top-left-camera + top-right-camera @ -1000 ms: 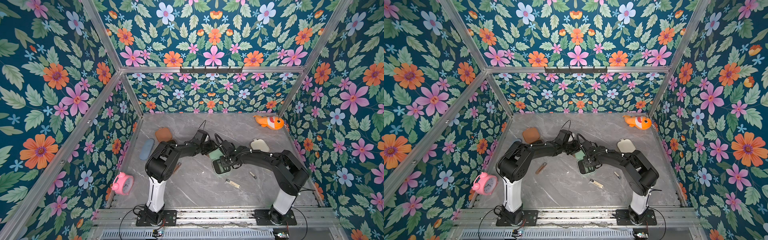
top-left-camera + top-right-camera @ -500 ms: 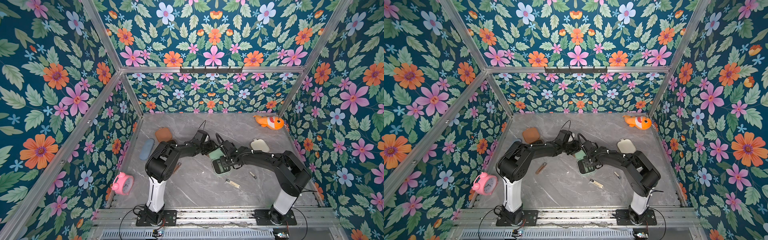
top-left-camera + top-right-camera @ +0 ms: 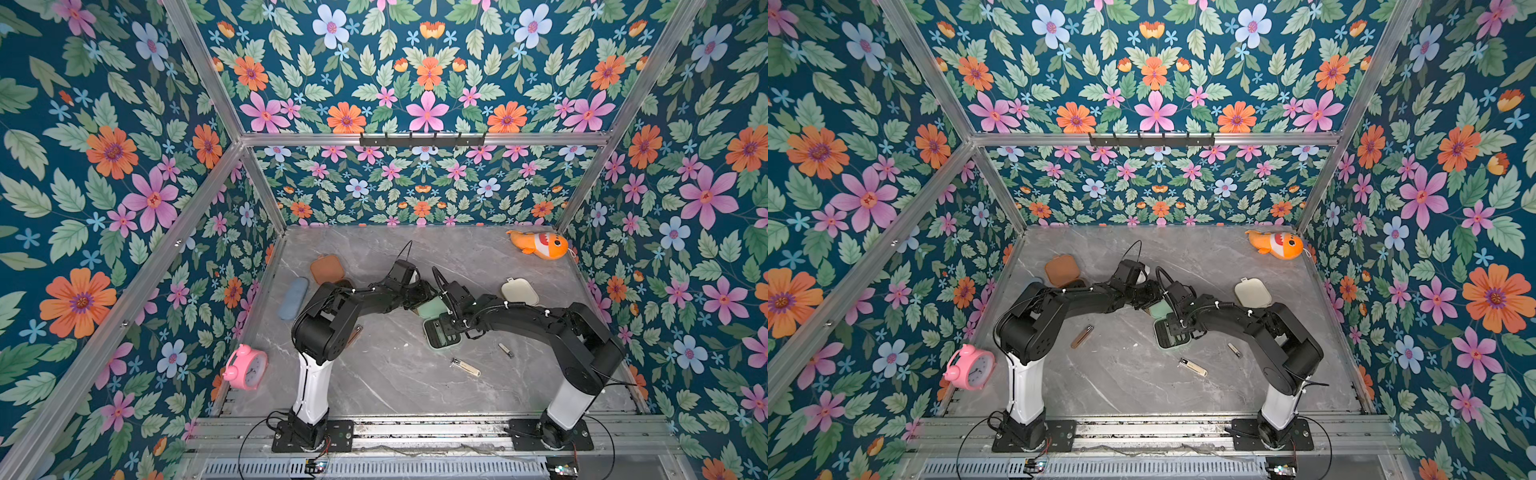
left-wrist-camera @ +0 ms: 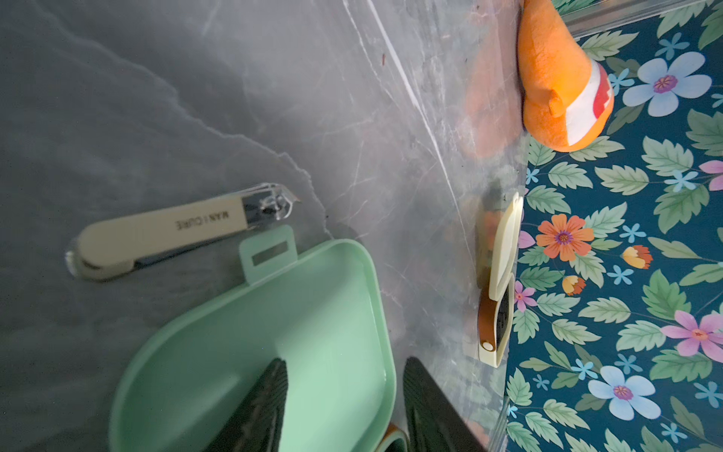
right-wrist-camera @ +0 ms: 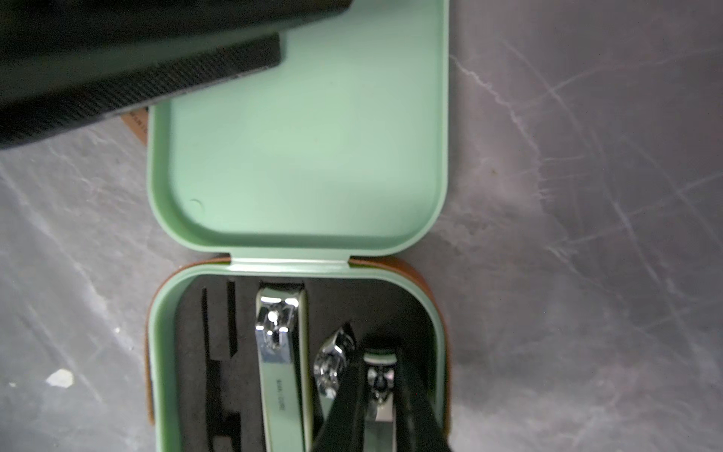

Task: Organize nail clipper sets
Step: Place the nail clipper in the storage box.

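The mint green case lies open mid-table in both top views, lid at the back and black tray in front. My left gripper is open and straddles the lid's rim, one finger inside and one outside. My right gripper is down in the tray, shut on a small clipper. A large green clipper lies beside it. The brown case and cream case rest apart. A cream clipper lies by the lid's tab.
On the table in front of the mint case lie a cream clipper and a small metal clipper, and to the left of the case lies a brown tool. A pale blue oblong case, a pink alarm clock and an orange fish toy sit near the walls.
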You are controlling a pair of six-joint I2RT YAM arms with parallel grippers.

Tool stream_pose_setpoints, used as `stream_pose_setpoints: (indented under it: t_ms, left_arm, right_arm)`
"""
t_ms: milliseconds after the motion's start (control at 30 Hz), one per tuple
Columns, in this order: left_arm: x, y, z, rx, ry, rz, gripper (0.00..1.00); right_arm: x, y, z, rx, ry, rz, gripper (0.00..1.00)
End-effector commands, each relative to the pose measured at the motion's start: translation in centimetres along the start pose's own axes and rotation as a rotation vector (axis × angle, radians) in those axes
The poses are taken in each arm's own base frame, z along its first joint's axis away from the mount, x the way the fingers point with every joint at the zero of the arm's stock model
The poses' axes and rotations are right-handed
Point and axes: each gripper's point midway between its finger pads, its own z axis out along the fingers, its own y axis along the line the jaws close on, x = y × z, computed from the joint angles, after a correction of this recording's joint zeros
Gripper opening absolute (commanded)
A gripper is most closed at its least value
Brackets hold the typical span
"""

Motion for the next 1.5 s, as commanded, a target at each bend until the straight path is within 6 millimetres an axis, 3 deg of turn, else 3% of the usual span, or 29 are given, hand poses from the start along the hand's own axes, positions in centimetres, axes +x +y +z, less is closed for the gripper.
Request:
stream_pose_setpoints:
  t_ms: [0, 533, 800, 1467]
  left_arm:
    - [0.7, 1.1, 0.2, -0.040, 0.024, -0.014, 0.52]
    - [0.7, 1.3, 0.2, -0.043, 0.026, -0.018, 0.52]
    - [0.7, 1.2, 0.3, -0.039, 0.027, -0.017, 0.52]
    - [0.9, 1.3, 0.4, -0.036, 0.033, -0.019, 0.52]
  right_arm:
    - [0.6, 0.0, 0.4, -0.004, 0.022, -0.002, 0.12]
    - [3.5, -1.5, 1.0, 0.027, 0.050, 0.037, 0.12]
    - [2.4, -1.8, 0.1, 0.059, 0.025, 0.033, 0.21]
    - [0.9, -1.8, 0.0, 0.091, 0.020, 0.027, 0.27]
